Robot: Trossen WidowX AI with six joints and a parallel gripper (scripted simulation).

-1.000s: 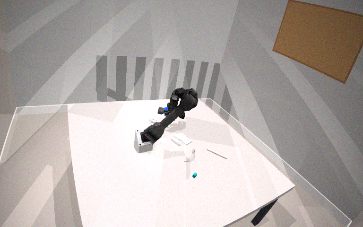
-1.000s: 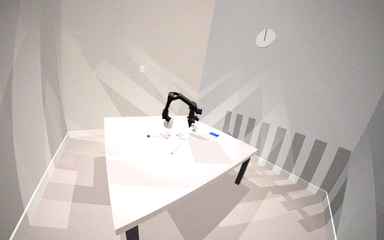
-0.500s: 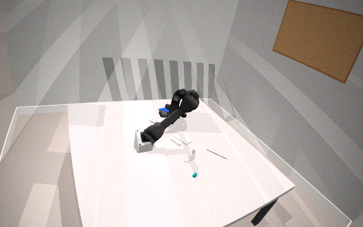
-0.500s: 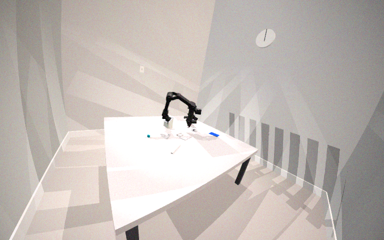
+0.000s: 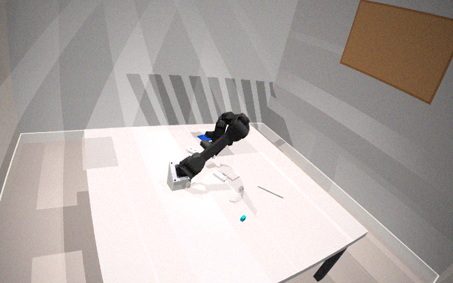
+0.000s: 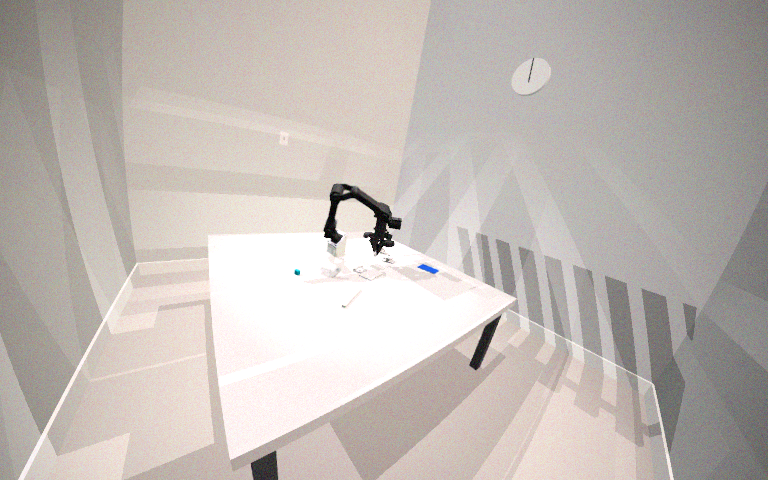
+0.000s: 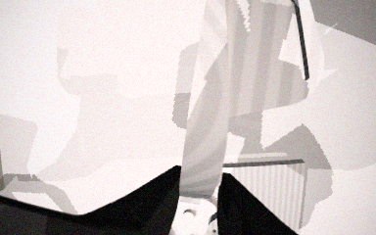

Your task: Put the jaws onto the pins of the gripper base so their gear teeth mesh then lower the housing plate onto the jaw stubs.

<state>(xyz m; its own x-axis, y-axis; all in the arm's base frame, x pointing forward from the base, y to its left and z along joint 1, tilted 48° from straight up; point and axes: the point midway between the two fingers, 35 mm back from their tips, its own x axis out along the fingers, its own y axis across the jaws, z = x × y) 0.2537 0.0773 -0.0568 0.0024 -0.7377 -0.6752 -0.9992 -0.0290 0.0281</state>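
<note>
My gripper [image 6: 376, 252] [image 7: 201, 177] is shut on a long white part, likely a jaw [image 7: 206, 132], which extends up the wrist view. Its lower end, with dark openings, shows between the fingers. In the top view the arm hides the fingertips. A small white part [image 5: 191, 150] [image 6: 387, 260] lies near the gripper; I cannot tell whether it is the base. A flat pale plate [image 5: 234, 177] [image 6: 371, 275], perhaps the housing plate, lies on the table beside a white elongated part [image 5: 219, 175]. Another white piece [image 5: 236, 197] [image 6: 330, 270] lies farther off. Pins and gear meshing cannot be made out.
A blue flat piece [image 5: 204, 137] [image 6: 428, 268], a thin pale stick [image 5: 270, 191] [image 6: 351, 298] and a small teal block [image 5: 242, 218] [image 6: 297, 272] lie on the table. A pale ribbed-looking piece [image 7: 271, 193] shows right of the fingers. The arm's base is on a pale block [image 5: 179, 184].
</note>
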